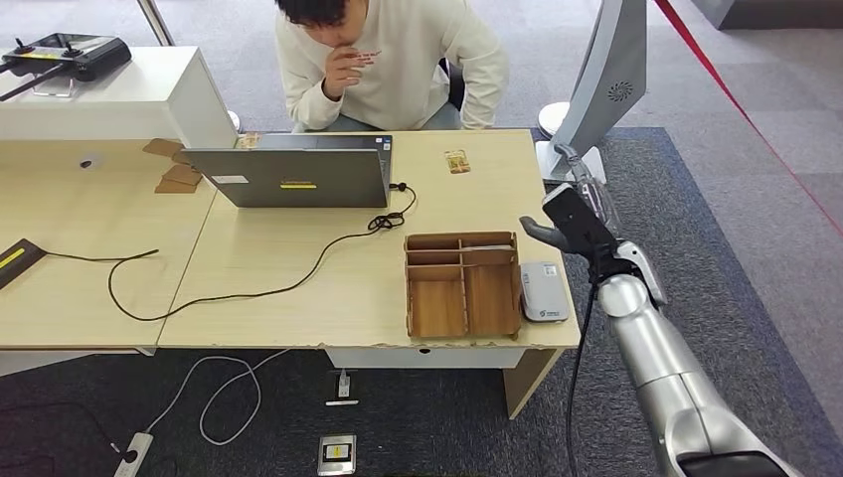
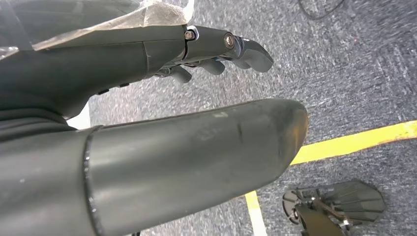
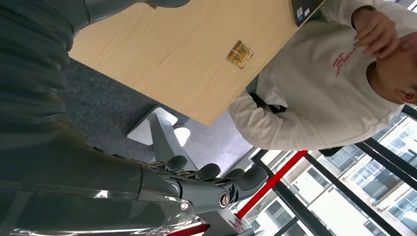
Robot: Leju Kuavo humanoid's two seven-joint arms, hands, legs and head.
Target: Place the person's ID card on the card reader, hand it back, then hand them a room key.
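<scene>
**Head view: card lies near the table's far edge, right hand raised beside the reader**

Head view, taking the wooden organizer as the landmark. Left of it and farther back stands a grey laptop, whose black cable loops across the wooden table. Beyond the organizer, near the far edge and in front of the seated person, lies the ID card, small, tan with darker print, flat and alone. The organizer's compartments hold nothing I can make out. Touching its right wall sits the grey card reader, close to the table's right edge, bare on top. Right of the reader, above the carpet past the table edge, the right hand hangs with fingers spread, holding nothing. In the left wrist view the left hand hangs over carpet, fingers loosely extended, empty.
</scene>
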